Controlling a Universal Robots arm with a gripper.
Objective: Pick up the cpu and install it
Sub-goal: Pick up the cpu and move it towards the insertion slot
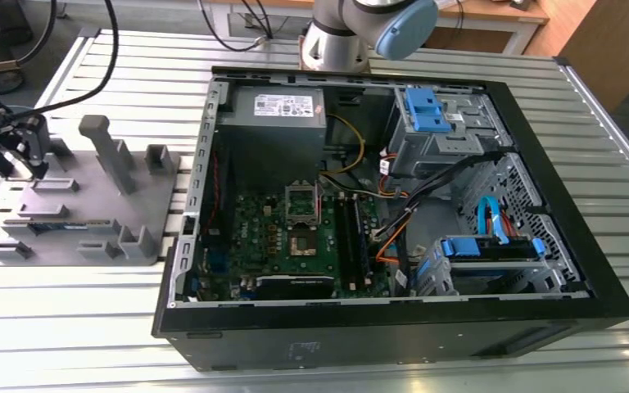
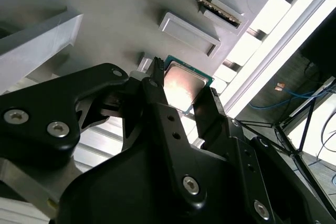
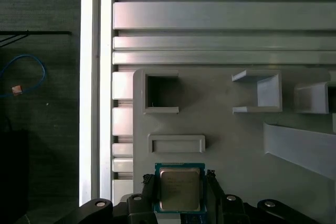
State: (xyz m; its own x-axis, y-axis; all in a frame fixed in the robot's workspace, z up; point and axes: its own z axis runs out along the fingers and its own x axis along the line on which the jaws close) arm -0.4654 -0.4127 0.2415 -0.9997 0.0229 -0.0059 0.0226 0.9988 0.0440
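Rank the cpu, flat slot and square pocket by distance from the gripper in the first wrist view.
1. cpu: right at the gripper.
2. flat slot: just beyond the cpu.
3. square pocket: farthest, past the flat slot.

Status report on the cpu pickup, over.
Gripper closed on the cpu, one finger on each side. Cpu held over the grey fixture tray. Nothing between fingers and chip.

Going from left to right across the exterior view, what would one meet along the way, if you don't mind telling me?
gripper → grey fixture → motherboard → drive cages
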